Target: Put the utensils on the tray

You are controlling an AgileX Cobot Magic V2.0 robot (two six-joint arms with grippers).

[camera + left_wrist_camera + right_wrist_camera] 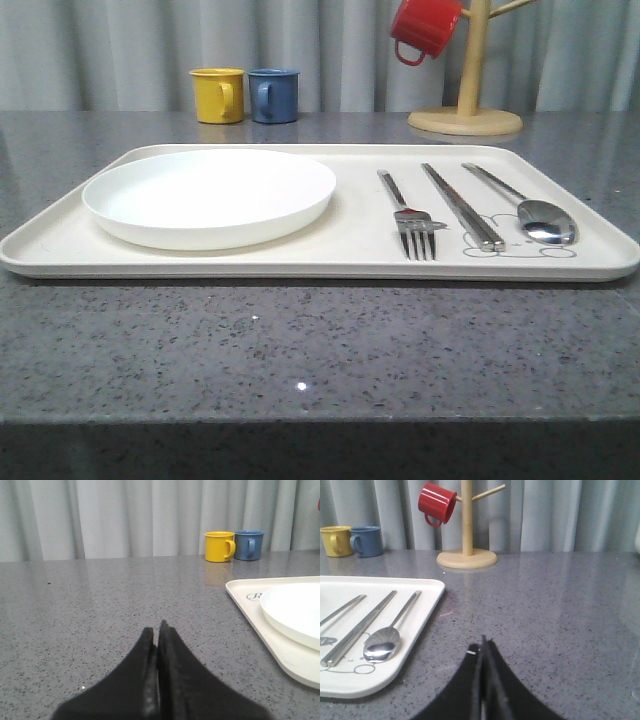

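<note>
So the cream tray (250, 255) sat flat on the grey speckled worktop (300, 350), long side facing the camera. All three utensils were already on its right half, lying side by side with handles pointing away toward the curtain: the fork (410, 220) nearest the middle with its tines toward the front edge, the chopsticks (462, 206) as a tight pair right next to it, and the spoon (530, 210) furthest right, bowl up. The chopstick tips and the spoon bowl were lying over the little bunny drawing. None of them touched each other as far as I could see. A round white plate (210, 195) took up the left half of the tray.

Behind the tray, a yellow mug (217, 95) and a blue mug (273, 95) stood just beside each other near the curtain, and off to the right a red mug (424, 28) hung on a wooden mug tree (467, 100).

The left tool (158, 630) was hovering low over bare worktop off the tray's left end, fingers pressed together, holding nothing. The right tool (483, 645) was the same deal on the other side, just beyond the tray's right rim, closed up and empty.
</note>
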